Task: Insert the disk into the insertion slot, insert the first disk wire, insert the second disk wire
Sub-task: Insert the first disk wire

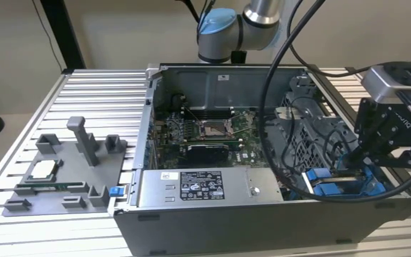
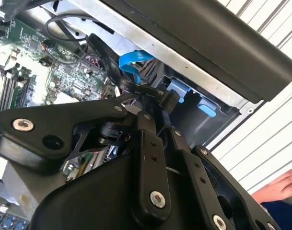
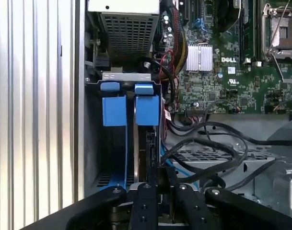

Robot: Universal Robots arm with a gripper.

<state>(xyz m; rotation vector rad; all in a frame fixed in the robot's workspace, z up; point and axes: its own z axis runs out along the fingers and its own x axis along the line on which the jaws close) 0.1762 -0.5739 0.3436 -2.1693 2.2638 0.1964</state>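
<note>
At the exterior view's left, a grey plastic tray of pegs and holders (image 1: 62, 171) lies on the ribbed aluminium tabletop (image 1: 98, 88). At the centre stands the open grey steel computer case (image 1: 263, 225), with the green motherboard (image 1: 213, 136) on its floor and the silver box-shaped power supply (image 1: 198, 187) along the near wall. At the exterior view's right, the black linkage gripper (image 1: 352, 163) reaches down into the insertion slot (image 1: 318, 188), a bay of grey perforated metal with bright blue rails. The disk (image 3: 136, 139), a flat silver-grey drive in a blue plastic frame, appears seated on edge inside that slot; the first wrist view shows it between two blue tabs. In the second wrist view the jaws stand drawn together and appear clamped on a black cable connector (image 2: 169, 98), held just above the bay. A flat blue ribbon cable (image 2: 131, 64) lies just behind it. Hazards, as a judgement:

- A tilted connector may jam against the disk's port or bend its contacts.
- The loose black cable loops (image 3: 208, 143) beside the bay may snag the linkage.
- A weak hold may let the connector twist.
- A person's hand (image 2: 280, 187) rests near the case and may be within the arm's reach.

The surface is slotted metal. Behind it are a plain beige wall (image 1: 120, 32) and a black upright post (image 1: 62, 32).
</note>
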